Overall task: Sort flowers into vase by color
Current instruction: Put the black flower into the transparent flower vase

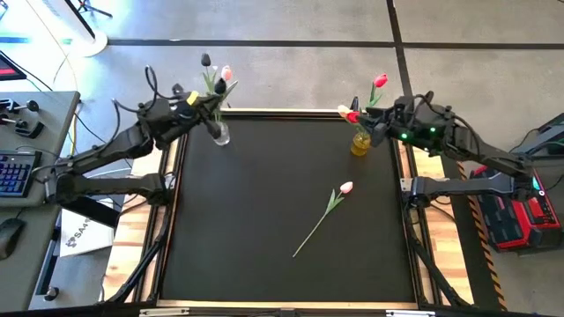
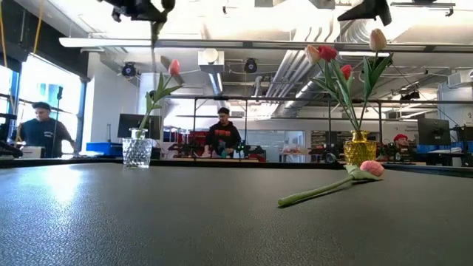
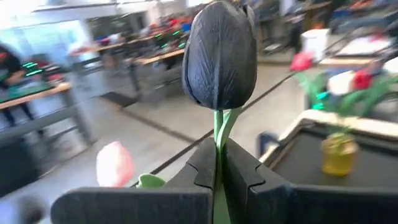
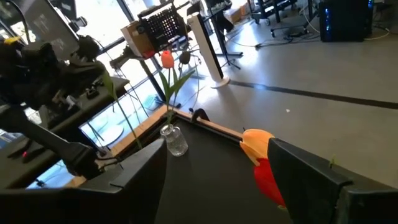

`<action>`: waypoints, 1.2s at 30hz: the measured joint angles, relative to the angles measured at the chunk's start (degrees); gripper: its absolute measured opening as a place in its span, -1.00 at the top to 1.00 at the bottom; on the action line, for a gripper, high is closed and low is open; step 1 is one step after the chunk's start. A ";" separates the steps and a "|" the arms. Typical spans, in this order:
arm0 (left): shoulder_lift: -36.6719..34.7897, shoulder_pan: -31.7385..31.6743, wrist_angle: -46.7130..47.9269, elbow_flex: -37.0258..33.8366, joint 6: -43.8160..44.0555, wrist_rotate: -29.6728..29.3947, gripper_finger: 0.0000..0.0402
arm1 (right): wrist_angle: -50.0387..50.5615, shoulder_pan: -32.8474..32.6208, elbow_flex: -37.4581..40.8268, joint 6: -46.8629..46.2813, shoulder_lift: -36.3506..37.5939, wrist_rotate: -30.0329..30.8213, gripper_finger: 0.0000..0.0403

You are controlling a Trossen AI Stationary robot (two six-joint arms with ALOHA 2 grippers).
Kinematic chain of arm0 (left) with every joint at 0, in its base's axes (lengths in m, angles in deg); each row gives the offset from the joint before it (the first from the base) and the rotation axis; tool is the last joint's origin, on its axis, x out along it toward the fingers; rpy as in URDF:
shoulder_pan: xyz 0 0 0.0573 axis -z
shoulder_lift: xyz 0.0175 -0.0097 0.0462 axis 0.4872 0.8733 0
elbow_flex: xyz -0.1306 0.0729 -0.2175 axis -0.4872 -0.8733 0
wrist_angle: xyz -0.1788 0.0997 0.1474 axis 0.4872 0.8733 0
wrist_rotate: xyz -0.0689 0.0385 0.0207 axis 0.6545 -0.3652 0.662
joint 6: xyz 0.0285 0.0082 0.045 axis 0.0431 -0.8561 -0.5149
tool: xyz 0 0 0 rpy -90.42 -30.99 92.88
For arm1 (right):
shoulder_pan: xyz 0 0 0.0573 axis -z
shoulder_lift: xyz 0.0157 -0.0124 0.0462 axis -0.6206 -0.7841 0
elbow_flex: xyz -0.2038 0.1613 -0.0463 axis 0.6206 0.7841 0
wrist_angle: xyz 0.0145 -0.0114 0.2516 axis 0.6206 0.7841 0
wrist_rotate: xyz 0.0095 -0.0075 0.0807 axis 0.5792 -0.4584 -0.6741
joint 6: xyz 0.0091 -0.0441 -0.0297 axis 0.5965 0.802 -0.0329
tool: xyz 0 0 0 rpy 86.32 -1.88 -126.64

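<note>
My left gripper [image 3: 217, 177] is high over the clear glass vase [image 2: 137, 151] at the table's far left, shut on a dark tulip [image 3: 217, 56]. A pink tulip [image 2: 174, 68] stands in that vase. My right gripper [image 4: 216, 152] is open, high beside the yellow vase [image 1: 359, 143] at the far right, which holds red and pale tulips [image 2: 329, 53]. An orange-yellow head [image 4: 256, 142] and a red one [image 4: 270, 180] show against one of its fingers; whether they touch it I cannot tell. Another pink tulip [image 1: 345, 187] lies flat on the mat. My left gripper pinches the dark tulip's green stem [image 3: 219, 134] between its two fingers, just below the head. The head stands upright above the fingers. The stem [image 2: 154, 33] hangs down below the gripper toward the clear vase; where its lower end is, I cannot tell.
The black mat [image 1: 264, 202] fills the table inside a wooden frame. The lying tulip's stem [image 1: 308, 238] runs slanting toward the near edge. People [image 2: 223, 133] sit and stand at benches in the room behind; a desk with a keyboard [image 1: 13, 172] stands left of the table.
</note>
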 joint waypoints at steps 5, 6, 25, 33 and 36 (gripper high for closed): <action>-1.09 -5.24 5.84 0.00 1.01 -2.98 1.00 | -1.72 0.01 0.00 0.14 -2.37 0.01 -0.33; -1.01 -6.25 6.82 -0.02 1.25 -2.96 1.00 | -2.06 0.01 0.00 0.14 -2.63 0.01 -0.33; -1.13 -16.36 0.51 -7.55 1.59 3.64 1.00 | -2.84 0.01 0.00 0.14 -3.02 0.01 -0.33; 0.73 -19.79 0.49 -7.55 0.44 4.09 1.00 | -2.60 0.00 0.00 0.48 -3.02 0.01 -0.33; 1.94 -21.24 -1.13 -7.55 0.45 4.06 1.00 | -2.57 0.00 0.00 0.53 -3.02 0.01 -0.33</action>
